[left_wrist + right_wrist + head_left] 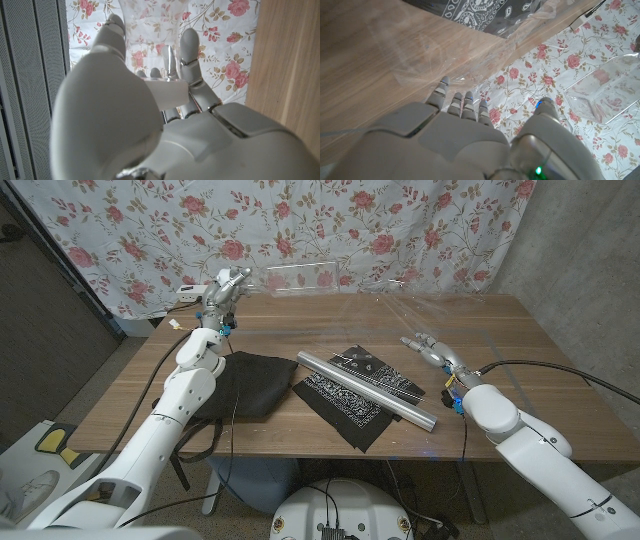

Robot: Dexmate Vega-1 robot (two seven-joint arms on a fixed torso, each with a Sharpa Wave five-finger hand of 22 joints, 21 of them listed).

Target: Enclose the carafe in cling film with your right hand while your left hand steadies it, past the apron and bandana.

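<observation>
Left hand point(228, 285) grips carafe point(300, 279) at far edge.
Right hand point(432, 350) is at the film's edge, fingers open; roll point(365, 387) lies across bandana point(360, 395), beside apron point(245, 385).

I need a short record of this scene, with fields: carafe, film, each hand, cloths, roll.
carafe: clear, held up over the table's far edge
cling film: sheet stretched from near the carafe toward the right hand
left hand: raised at the far left corner, pinching something clear
right hand: on the film's edge
cloths: black apron, patterned bandana
roll: silver tube on the bandana
</observation>
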